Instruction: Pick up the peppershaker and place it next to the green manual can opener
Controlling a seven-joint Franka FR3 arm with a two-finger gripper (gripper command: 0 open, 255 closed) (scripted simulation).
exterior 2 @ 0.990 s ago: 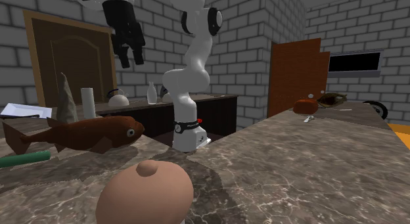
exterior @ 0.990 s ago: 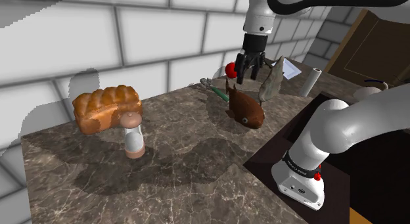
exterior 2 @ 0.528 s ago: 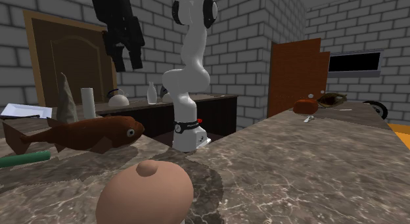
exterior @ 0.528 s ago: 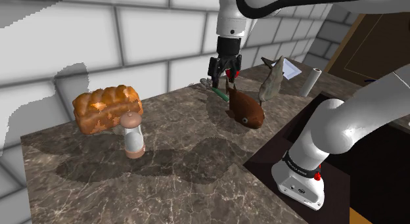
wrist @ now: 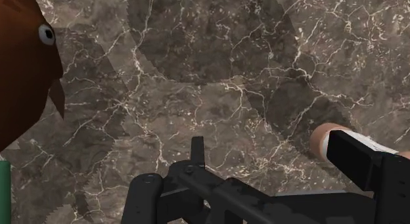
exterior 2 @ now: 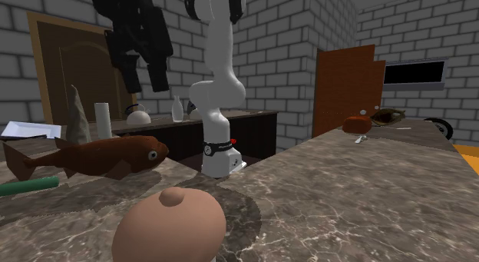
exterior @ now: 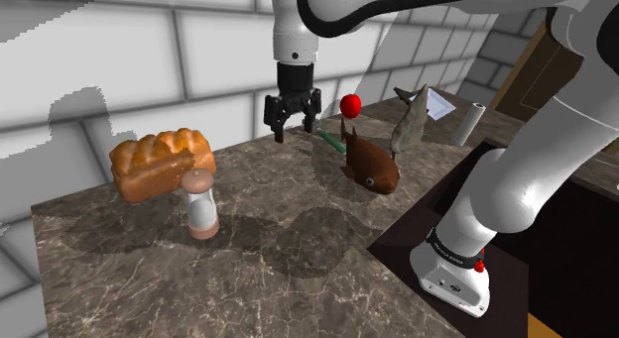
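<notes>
Pincer [exterior: 292,126], spread & empty, is drifting from 1 fish [exterior: 373,164] twd 1 peppershaker [exterior: 202,203]; 1 green can opener [exterior: 330,139] is lying near pincer.

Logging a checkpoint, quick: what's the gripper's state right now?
Gripper: open, holding nothing, hovering above the marbled counter.

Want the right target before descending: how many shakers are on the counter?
1. The shaker stands close by the bread, on its camera side, to the shoulder view's left of the fish. A white cylinder beyond the fish is too unclear to count.
</notes>
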